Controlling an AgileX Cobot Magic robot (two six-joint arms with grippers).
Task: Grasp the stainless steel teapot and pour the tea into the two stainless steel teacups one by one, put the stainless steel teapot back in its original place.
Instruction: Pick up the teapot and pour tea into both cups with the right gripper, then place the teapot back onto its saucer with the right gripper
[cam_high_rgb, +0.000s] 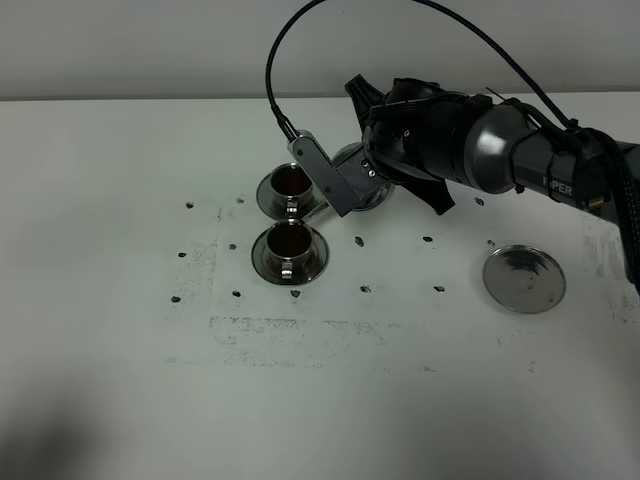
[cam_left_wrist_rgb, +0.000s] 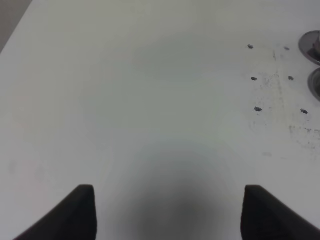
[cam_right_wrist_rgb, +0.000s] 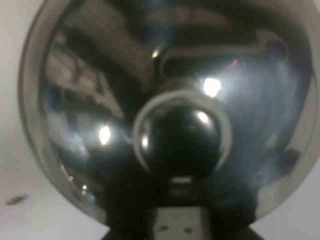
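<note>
Counter (cam_high_rgb: 120, 380): white, marked with small dark spots and scuffing near the middle.

Far teacup (cam_high_rgb: 291, 182): was seen on its saucer, left of centre toward the back, filled with dark reddish-brown tea (cam_high_rgb: 291, 179).

Near teacup (cam_high_rgb: 290, 243): was set just in front of the far one, on its own saucer (cam_high_rgb: 262, 258), also holding dark tea; its small handle was turned toward the front.

Teapot (cam_high_rgb: 375, 195): was largely hidden behind the right gripper in the high view; only a strip of shiny steel was made out just right of the far teacup. In the right wrist view the lid (cam_right_wrist_rgb: 160, 110) and its round knob (cam_right_wrist_rgb: 182, 132) were seen filling the picture from close above.

Round plate (cam_high_rgb: 524, 279): was lying flat and bare at the right of the counter, well apart from the teapot and the cups.

Right gripper (cam_high_rgb: 330, 180): was reached across toward the cups from the right, at the teapot. Whether the jaws were closed on the teapot could not be told; the contact point was hidden in both views.

Left gripper (cam_left_wrist_rgb: 167, 210): only two dark jaw tips were shown, set wide apart over bare counter, with nothing between them. The saucer edges were glimpsed far off at the picture's margin.
</note>
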